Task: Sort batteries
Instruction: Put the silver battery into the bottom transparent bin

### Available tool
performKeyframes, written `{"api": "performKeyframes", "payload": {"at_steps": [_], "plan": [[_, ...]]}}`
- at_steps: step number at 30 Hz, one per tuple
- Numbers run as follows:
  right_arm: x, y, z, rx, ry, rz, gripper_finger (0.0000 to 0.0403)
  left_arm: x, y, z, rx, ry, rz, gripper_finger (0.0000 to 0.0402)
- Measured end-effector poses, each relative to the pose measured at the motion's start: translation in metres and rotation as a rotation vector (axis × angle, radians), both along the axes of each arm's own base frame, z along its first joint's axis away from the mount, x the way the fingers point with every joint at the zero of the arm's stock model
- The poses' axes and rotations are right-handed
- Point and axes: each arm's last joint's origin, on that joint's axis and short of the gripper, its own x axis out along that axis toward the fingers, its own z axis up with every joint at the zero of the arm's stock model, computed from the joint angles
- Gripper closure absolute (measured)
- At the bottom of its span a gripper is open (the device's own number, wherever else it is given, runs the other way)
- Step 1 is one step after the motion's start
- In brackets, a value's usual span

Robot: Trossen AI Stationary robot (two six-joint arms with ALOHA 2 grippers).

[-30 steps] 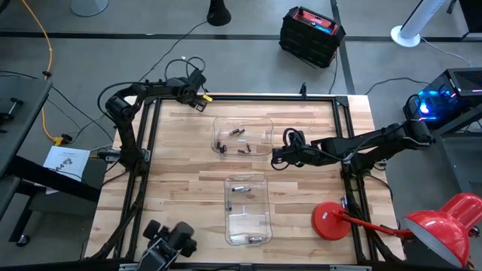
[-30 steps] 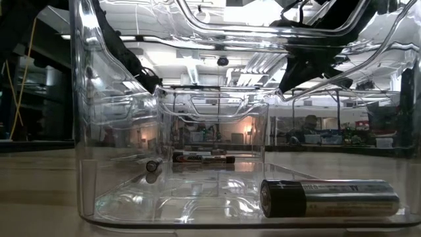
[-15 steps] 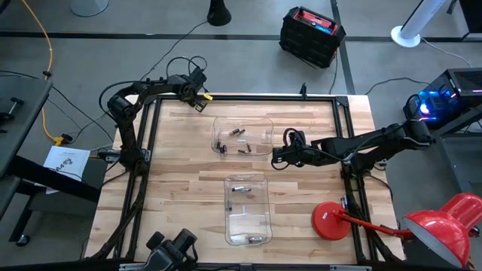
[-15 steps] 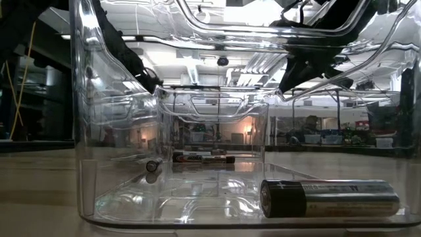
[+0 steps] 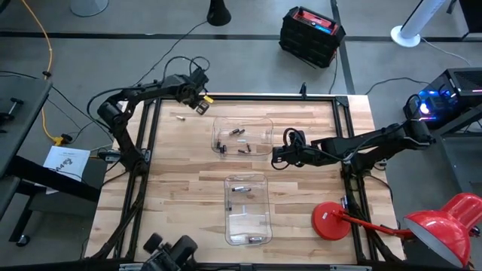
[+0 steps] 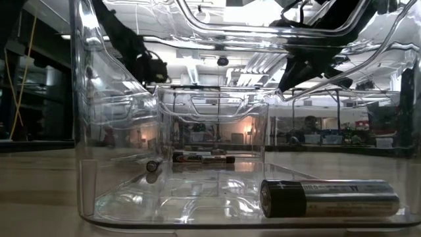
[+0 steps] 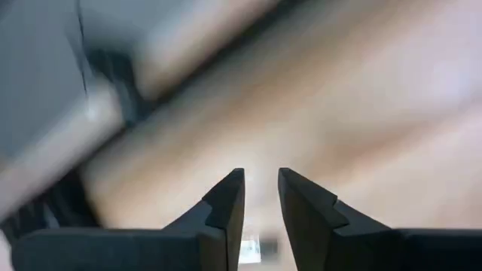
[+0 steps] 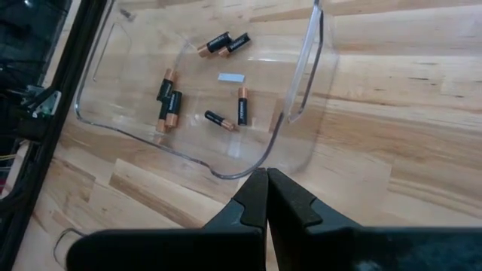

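Note:
Two clear plastic containers stand on the wooden table. The far container [image 5: 242,137] holds several batteries [image 8: 167,99]. The near container [image 5: 247,209] holds a few more; one battery [image 6: 329,197] lies against its near wall. A single small battery [image 5: 181,117] lies on the bare table, left of the far container. My left gripper [image 5: 200,105] hovers near the table's far left corner, its fingers [image 7: 226,199] a narrow gap apart with nothing between them. My right gripper [image 8: 266,179] is shut, just right of the far container's wall [image 8: 290,113].
A red lamp [image 5: 335,220] stands on the table's near right corner. A black frame [image 5: 147,143] runs round the table's edges. Bare wood lies between the two containers and along the table's left side.
My left arm has swung: its elbow has moved toward the table's left and its gripper a little toward the far container. In the low view it now shows higher. My right arm and the containers have kept still.

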Motion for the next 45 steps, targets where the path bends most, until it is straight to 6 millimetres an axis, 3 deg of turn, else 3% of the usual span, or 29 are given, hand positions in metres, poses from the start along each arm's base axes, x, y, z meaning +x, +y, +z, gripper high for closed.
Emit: {"api": "performKeyframes", "payload": {"at_steps": [3, 8, 14, 16, 18, 28, 31, 37, 45], "plan": [[0.0, 0.0, 0.0, -0.005, 0.005, 0.005, 0.0403, -0.013, -0.016, -0.01, -0.142, 0.074, 0.142, 0.0327], [0.0, -0.001, 0.0, -0.031, 0.011, 0.002, 0.0403, -0.031, -0.056, -0.018, -0.117, 0.104, 0.249, 0.0327], [-0.001, -0.001, 0.0, -0.053, 0.025, 0.021, 0.0403, -0.054, -0.097, -0.024, 0.021, -0.173, 0.508, 0.0327], [-0.001, -0.001, 0.0, -0.053, 0.026, 0.021, 0.0403, -0.053, -0.097, -0.021, 0.027, -0.305, 0.51, 0.0327], [-0.001, -0.001, 0.0, -0.05, 0.026, 0.024, 0.0403, -0.055, -0.094, -0.018, 0.03, -0.321, 0.462, 0.0327], [-0.001, 0.0, 0.0, -0.054, 0.036, 0.046, 0.0403, -0.055, -0.048, 0.0, -0.106, -0.006, 0.131, 0.0327], [-0.001, 0.0, 0.0, -0.054, 0.036, 0.046, 0.0403, -0.051, -0.039, -0.007, -0.191, 0.109, 0.047, 0.0327], [-0.001, 0.0, 0.0, -0.052, 0.034, 0.043, 0.0403, -0.036, -0.043, -0.026, -0.321, 0.259, -0.198, 0.0327], [-0.001, -0.001, 0.0, -0.053, 0.023, 0.016, 0.0403, -0.017, -0.046, -0.031, -0.236, 0.324, -0.407, 0.0327]]}}
